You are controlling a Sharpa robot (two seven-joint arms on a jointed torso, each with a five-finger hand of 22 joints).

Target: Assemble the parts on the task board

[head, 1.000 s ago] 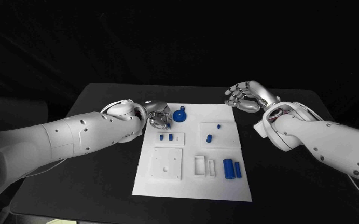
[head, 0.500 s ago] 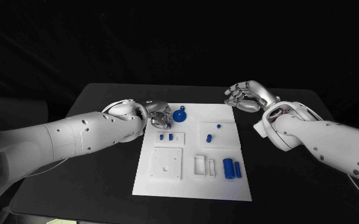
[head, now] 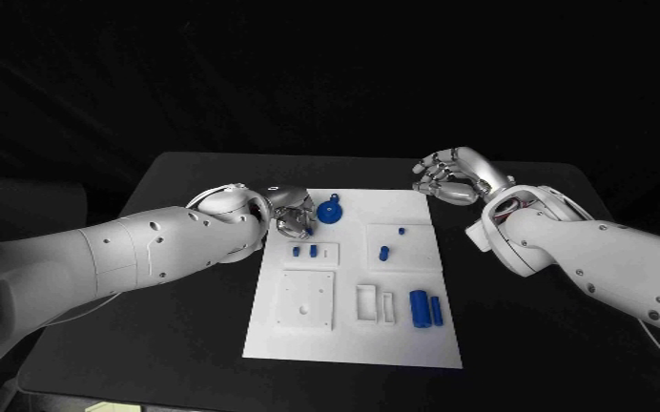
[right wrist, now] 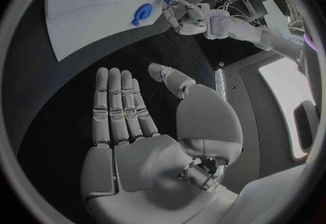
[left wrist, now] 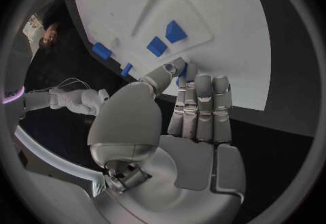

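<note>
The left hand [head: 290, 213], fingers pressed together beside the round blue plastic part [head: 330, 211], could knock it across the white task board [head: 351, 336], while the right hand [head: 451, 176] hovers spread, holding nothing.

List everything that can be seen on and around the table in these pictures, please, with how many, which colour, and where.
Table: one, black, under everything.
Task board: one, white, middle of the table.
Round part with a small tab: one, blue, far end of the board, beside the left hand.
Small block parts: two, blue, side by side on the board's left half.
Small parts on the square plate: two, blue, on the right half.
Cylinder parts: two, blue, side by side near the board's right edge.
Left hand: one, silver, at the board's far left edge; its fingertips seem to touch something blue, but what I cannot tell.
Right hand: one, silver, off the board's far right corner, holding nothing.
</note>
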